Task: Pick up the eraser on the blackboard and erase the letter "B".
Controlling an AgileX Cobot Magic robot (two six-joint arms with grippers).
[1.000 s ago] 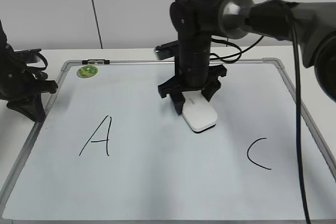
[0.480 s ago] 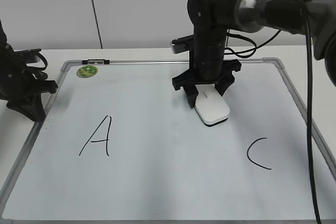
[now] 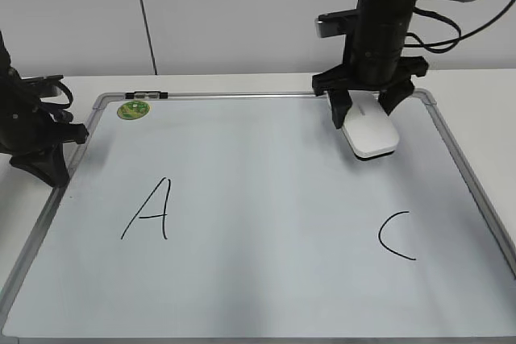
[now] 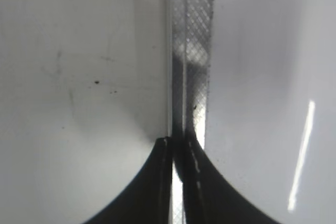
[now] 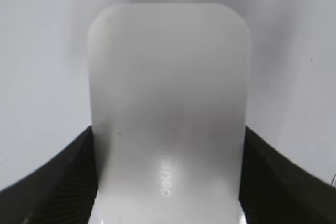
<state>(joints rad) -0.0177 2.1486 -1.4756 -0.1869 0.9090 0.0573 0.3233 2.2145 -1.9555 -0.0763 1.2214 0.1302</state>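
My right gripper [image 3: 369, 109] is shut on the white eraser [image 3: 368, 134] and holds it on the blackboard [image 3: 266, 279] near its far right corner. In the right wrist view the eraser [image 5: 168, 103] fills the frame between the black fingers [image 5: 168, 182]. No letter "B" shows on the board; the middle between the black "A" [image 3: 149, 210] and the black "C" [image 3: 395, 236] is blank. My left gripper [image 3: 48, 159] rests at the board's left edge. In the left wrist view its jaws [image 4: 178, 153] are shut over the grey frame strip [image 4: 191, 51].
A small round green magnet [image 3: 134, 109] sits at the board's far left corner. A black clip [image 3: 147, 95] lies on the far frame. A white wall stands behind the table.
My right gripper has carried the eraser from the board's middle toward the far right corner. The left arm has not moved.
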